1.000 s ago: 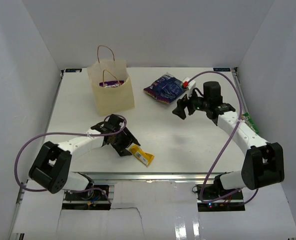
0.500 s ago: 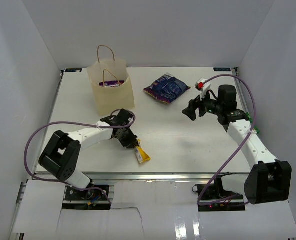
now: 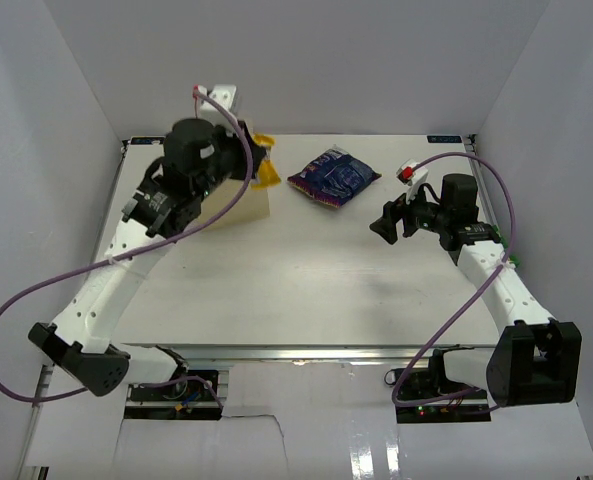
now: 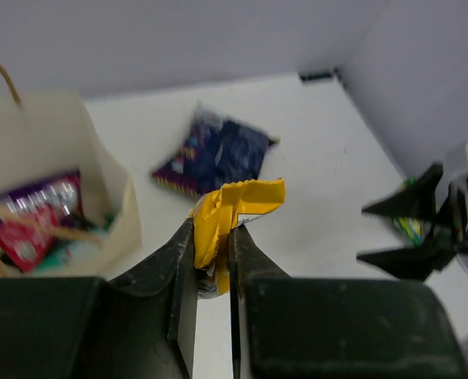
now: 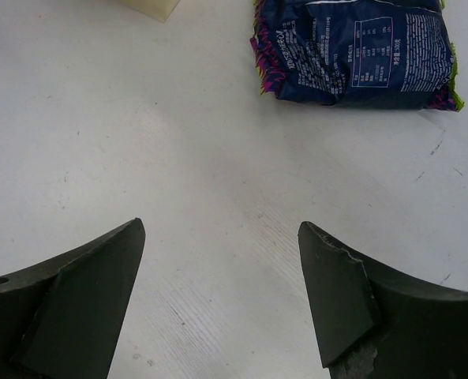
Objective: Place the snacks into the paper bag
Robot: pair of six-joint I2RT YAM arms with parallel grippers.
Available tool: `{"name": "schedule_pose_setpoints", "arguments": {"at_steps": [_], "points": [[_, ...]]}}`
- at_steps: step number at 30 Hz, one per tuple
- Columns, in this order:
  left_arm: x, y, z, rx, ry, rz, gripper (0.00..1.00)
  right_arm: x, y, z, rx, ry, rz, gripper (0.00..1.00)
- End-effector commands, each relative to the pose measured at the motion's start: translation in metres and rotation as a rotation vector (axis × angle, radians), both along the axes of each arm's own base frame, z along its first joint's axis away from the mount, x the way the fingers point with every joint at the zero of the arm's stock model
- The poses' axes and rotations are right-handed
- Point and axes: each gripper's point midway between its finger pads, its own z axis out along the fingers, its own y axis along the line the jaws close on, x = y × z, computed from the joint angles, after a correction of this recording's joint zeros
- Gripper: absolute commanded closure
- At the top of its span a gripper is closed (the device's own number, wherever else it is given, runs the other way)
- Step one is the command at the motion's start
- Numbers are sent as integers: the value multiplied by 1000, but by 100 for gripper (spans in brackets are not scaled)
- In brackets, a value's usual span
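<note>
Your left arm is covering most of the bag (image 3: pixel 248 206) in the top view, so only a tan strip of its right side is showing there. In the left wrist view the bag (image 4: pixel 99 189) is running off the left edge. The packets (image 4: pixel 36 213) inside it are showing only as blurred purple and red shapes, with a teal bit too vague to name. Your left hand (image 3: pixel 259 166) is clamping shut on the lower part of the yellow bar (image 3: pixel 266 172). In its own camera the fingertips of that hand (image 4: pixel 212 237) are hiding the bar's lower part, while the crumpled top of the bar (image 4: pixel 234 205) is sticking up above them. The bar is hanging raised off the surface (image 3: pixel 306 270), just at the bag's upper right edge, and the open mouth is lying to its left and lower. The bar is not over the opening. Your right hand (image 3: pixel 382 224) is hovering open over bare surface, gripping nothing, and its jaws are standing wide in its own view (image 5: pixel 220 237). The blue pack (image 3: pixel 333 175) is lying flat beyond those fingertips, well apart from them. It is blurred in the left wrist view (image 4: pixel 214 154) and cut off at the top edge of the right wrist view (image 5: pixel 360 51).
</note>
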Motion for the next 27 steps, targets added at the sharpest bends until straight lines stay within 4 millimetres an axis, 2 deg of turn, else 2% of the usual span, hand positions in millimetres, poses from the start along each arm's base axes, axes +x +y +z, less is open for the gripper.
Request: {"name": "schedule_pose_setpoints", "arguments": {"at_steps": [1, 2, 3, 5, 6, 7, 9, 10, 13, 17, 21, 22, 23, 24, 25, 26, 27], "points": [[44, 19, 72, 176, -286, -5, 86, 2, 1, 4, 13, -5, 11, 16], [55, 21, 85, 174, -314, 4, 86, 2, 2, 3, 10, -3, 14, 16], [80, 31, 105, 159, -351, 31, 86, 2, 0, 3, 8, 0, 11, 16], [106, 45, 120, 140, -389, 66, 86, 1, 0, 2, 1, 3, 12, 16], [118, 60, 131, 126, -417, 86, 86, 1, -2, 4, -7, -6, 10, 16], [138, 59, 121, 111, -404, 77, 86, 1, -3, 3, -11, -2, 7, 16], [157, 78, 115, 104, -394, 117, 86, 0, -9, 5, -26, -12, -5, 16], [169, 81, 106, 104, -383, 126, 86, 0, -11, 6, -29, -13, -11, 15], [188, 92, 86, 116, -348, 153, 86, -1, -20, 4, -38, -6, -32, 15], [188, 92, 67, 98, -303, 145, 79, 2, -36, -2, -62, 14, -90, 15], [176, 99, 49, 92, -256, 182, 46, 16, -65, -19, -144, 90, -268, 13], [172, 101, 48, 90, -255, 190, 33, 20, -75, -23, -164, 119, -338, 13], [169, 103, 37, 95, -232, 193, 27, 27, -100, -36, -245, 155, -461, 13], [157, 103, 53, 83, -272, 189, 23, 32, -112, -35, -284, 173, -528, 12], [151, 104, 55, 76, -281, 192, 18, 35, -125, -46, -325, 219, -605, 11], [147, 106, 49, 73, -270, 192, 17, 36, -155, -47, -425, 223, -752, 11], [134, 108, 63, 60, -299, 196, 16, 36, -168, -49, -464, 241, -820, 10]]}}
